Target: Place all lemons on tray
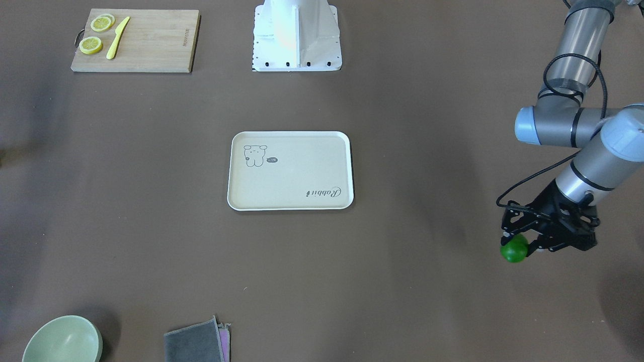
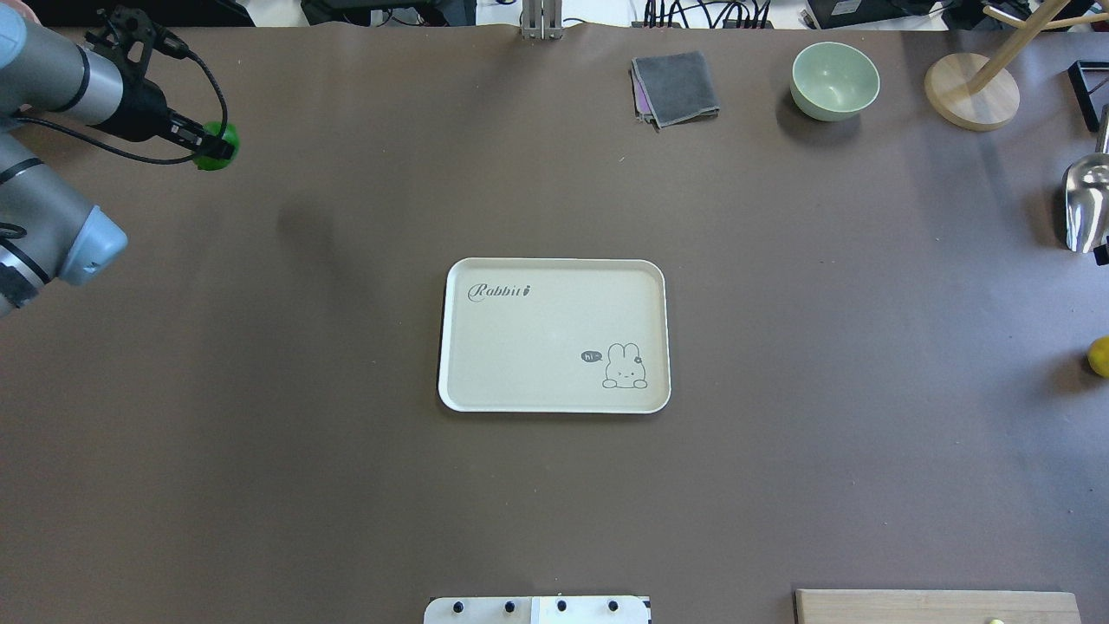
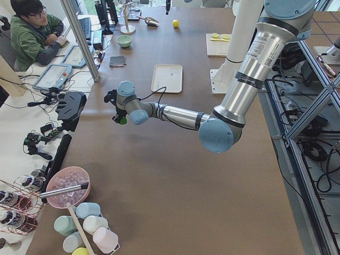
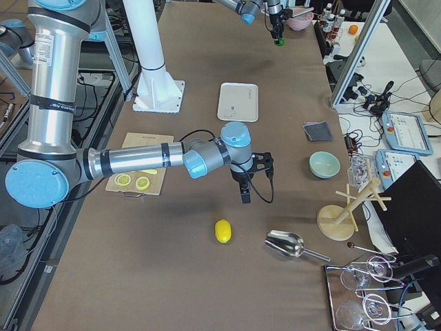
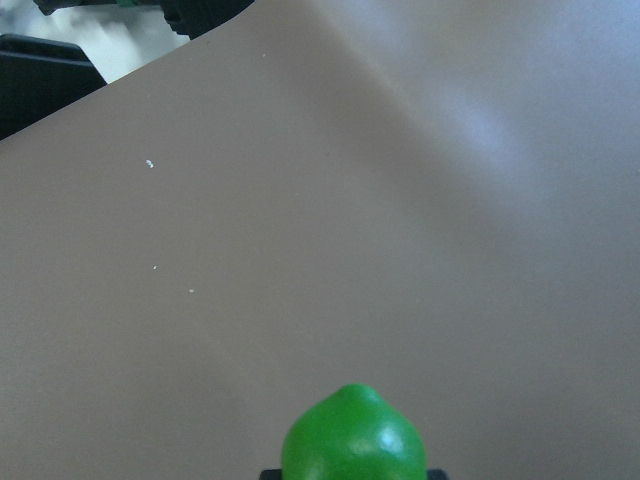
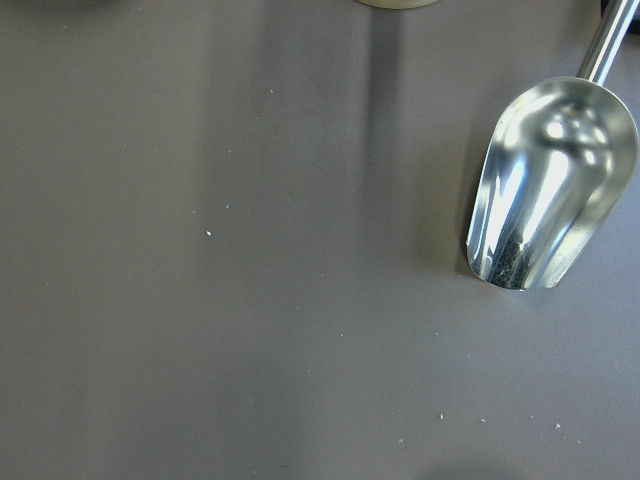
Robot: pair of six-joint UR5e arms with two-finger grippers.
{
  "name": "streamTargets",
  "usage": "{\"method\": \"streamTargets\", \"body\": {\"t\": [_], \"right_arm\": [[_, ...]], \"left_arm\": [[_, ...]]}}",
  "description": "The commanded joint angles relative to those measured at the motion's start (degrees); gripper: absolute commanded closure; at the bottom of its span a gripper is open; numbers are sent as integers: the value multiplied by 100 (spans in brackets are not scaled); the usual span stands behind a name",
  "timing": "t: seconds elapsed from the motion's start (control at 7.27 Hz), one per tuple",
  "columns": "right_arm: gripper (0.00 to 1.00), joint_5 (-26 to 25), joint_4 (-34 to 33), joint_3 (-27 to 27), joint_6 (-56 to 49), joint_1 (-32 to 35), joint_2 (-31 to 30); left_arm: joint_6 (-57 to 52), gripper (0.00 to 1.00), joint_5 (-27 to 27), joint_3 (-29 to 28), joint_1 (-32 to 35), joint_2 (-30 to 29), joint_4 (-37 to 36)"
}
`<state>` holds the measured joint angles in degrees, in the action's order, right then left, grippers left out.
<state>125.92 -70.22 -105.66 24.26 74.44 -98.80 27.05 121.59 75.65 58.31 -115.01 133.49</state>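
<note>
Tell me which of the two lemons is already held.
The green lemon, clamped in the left gripper; the yellow lemon lies free on the table near the metal scoop.

Glossy green lemon (image 1: pixel 514 250) gripped in left tool (image 1: pixel 521 246), pointed tip sticking out past the fingers. Oval yellow lemon (image 4: pixel 222 231) lies on table (image 4: pixel 207 289) near right tool (image 4: pixel 245 197). Cream tray (image 2: pixel 554 334) lies flat, well apart from both tools.

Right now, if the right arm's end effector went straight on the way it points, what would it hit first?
Probably bare table: the right end effector points down, clear of the yellow lemon and scoop.
</note>
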Motion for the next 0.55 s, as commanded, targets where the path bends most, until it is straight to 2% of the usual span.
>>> {"method": "streamTargets", "body": {"t": [0.0, 0.28, 0.41], "right_arm": [[0, 3, 52, 1, 0, 0, -7], [0, 3, 70, 10, 0, 0, -16], [0, 12, 70, 1, 9, 0, -25]], "left_arm": [[1882, 100, -73, 363, -1027, -300, 420], [2697, 100, -100, 511, -1330, -399, 844], [3005, 100, -492, 687, -1627, -408, 862]]}}
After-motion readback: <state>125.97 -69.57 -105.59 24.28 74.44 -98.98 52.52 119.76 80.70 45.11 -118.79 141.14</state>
